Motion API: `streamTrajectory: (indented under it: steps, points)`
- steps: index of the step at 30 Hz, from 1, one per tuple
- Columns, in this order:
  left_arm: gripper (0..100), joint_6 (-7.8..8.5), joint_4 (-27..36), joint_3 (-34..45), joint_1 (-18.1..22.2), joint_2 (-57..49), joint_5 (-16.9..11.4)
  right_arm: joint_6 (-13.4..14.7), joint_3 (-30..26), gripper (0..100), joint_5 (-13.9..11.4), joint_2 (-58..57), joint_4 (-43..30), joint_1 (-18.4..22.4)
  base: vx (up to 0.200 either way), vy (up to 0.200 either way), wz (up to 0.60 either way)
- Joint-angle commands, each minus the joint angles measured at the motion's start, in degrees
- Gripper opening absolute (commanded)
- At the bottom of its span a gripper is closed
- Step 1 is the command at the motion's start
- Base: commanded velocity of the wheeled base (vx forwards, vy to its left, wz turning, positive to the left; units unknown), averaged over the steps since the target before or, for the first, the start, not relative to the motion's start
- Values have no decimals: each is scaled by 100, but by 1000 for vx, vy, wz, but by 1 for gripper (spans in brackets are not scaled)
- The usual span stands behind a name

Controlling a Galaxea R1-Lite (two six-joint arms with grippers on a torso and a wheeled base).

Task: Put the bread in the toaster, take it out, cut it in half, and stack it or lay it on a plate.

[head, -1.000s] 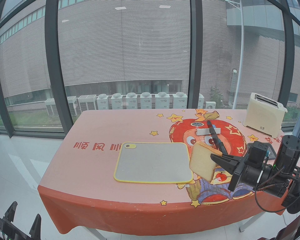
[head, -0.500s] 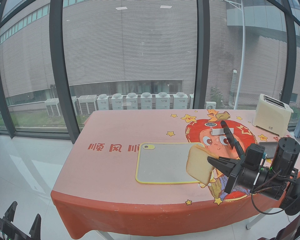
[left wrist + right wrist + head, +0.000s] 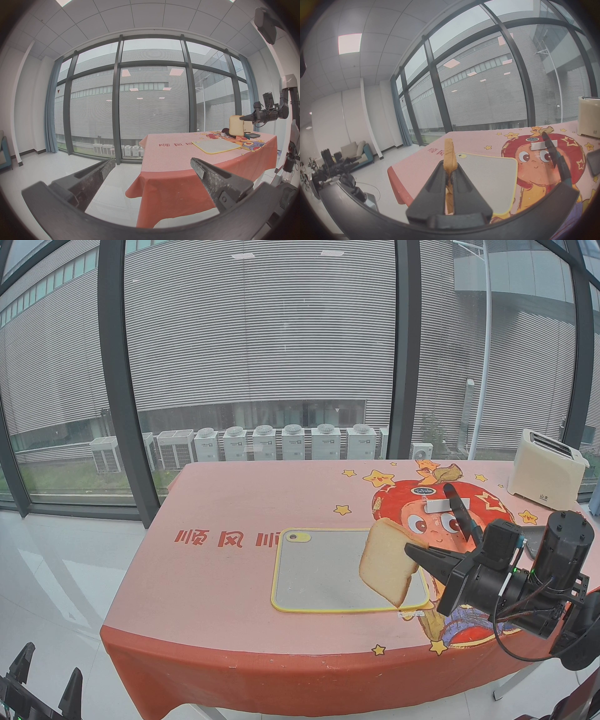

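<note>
The right gripper [image 3: 414,550] has slid a little toward 9 o'clock, clamped on the upright bread [image 3: 384,560], so the slice now hangs over the 3 o'clock edge of the cutting board [image 3: 319,571]. The left gripper [image 3: 153,175] hangs spread wide, well apart from the table [image 3: 175,156].

My right arm [image 3: 531,599] stretches in from my right side, forearm close to level and pointing toward my left, held above the worktop [image 3: 237,596]. Its end effector [image 3: 414,552] has both fingers pressed together on one edge of the bread [image 3: 382,560], which stands upright in the grip. My left end effector [image 3: 152,163] hangs low at my left side, off the worktop, fingers spread wide apart.
</note>
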State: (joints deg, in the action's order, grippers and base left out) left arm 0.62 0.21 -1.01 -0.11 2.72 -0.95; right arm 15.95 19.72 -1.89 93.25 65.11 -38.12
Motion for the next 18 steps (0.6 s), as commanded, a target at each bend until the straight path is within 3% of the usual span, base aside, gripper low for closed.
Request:
streamTrajectory:
  steps: [1,6,11,15,18]
  points:
    - [100,-1,-3,101,2,9,-2,392,128,0,92,756,617,-38,0,0,0]
    - [100,-1,6,101,2,9,-2,910,453,0,391,1372,1267,-38,0,0,0]
    - [100,-1,-3,101,2,9,-2,1508,726,0,426,1627,1320,-46,0,0,0]
    - [100,-1,-3,101,2,9,7,1798,735,0,435,1785,1311,-126,0,0,0]
    - [100,-1,-3,101,2,9,7,1833,743,0,435,1908,1329,-143,0,0,0]
